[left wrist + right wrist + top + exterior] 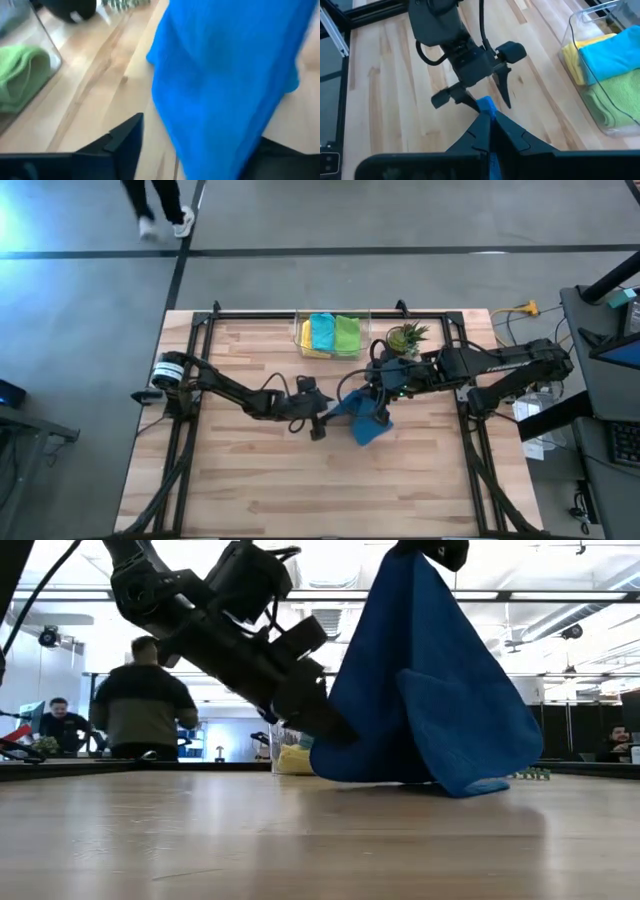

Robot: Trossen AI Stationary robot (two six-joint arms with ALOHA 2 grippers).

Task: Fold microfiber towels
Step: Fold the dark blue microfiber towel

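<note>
Pinched shut in the right gripper point(487, 127): one upper corner of the blue microfiber towel point(430, 690), raised above the middle of the light wooden table point(300, 490) so as to hang free and open out under its own weight. Lifted only in part, with the lower edge resting on the wood. Seen in the low view as a tent shape, narrow at the top and wide at the base.

Positioned at the low left edge of the cloth: the left gripper point(480, 97), fingers spread apart, a hanging corner just at the gap and not clamped. Judged to be an approach for a second grip, needed to stretch the towel flat before folding.

Appearance of the blue towel: saturated blue, soft matt pile, one flap doubled over the front face, bottom hem curled on the table. Not yet in a flat square form.

Stowed at the far edge of the table: a clear plastic bin point(575, 30) containing the folded yellow towel point(572, 60), teal towel point(615, 50) and lime green towel point(615, 95), side by side. Probably kept there to leave the working area free. Just beside the bin: a small green potted plant point(405, 337), no part of the task.
</note>
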